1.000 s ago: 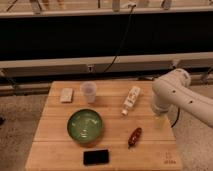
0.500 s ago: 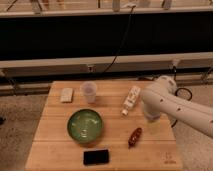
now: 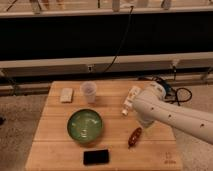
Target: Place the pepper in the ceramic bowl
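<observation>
- The claw (image 3: 145, 123) sits beneath the white arm (image 3: 172, 116), just above the pepper (image 3: 134, 137), spread wide and gripping nothing.
- The pepper lies on the bench (image 3: 52, 147), right of the ceramic bowl (image 3: 85, 125), apart from it.

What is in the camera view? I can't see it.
A white robot arm reaches over a wooden table, its open gripper close beside a dark red pepper lying there. An empty green ceramic bowl sits nearby.
</observation>
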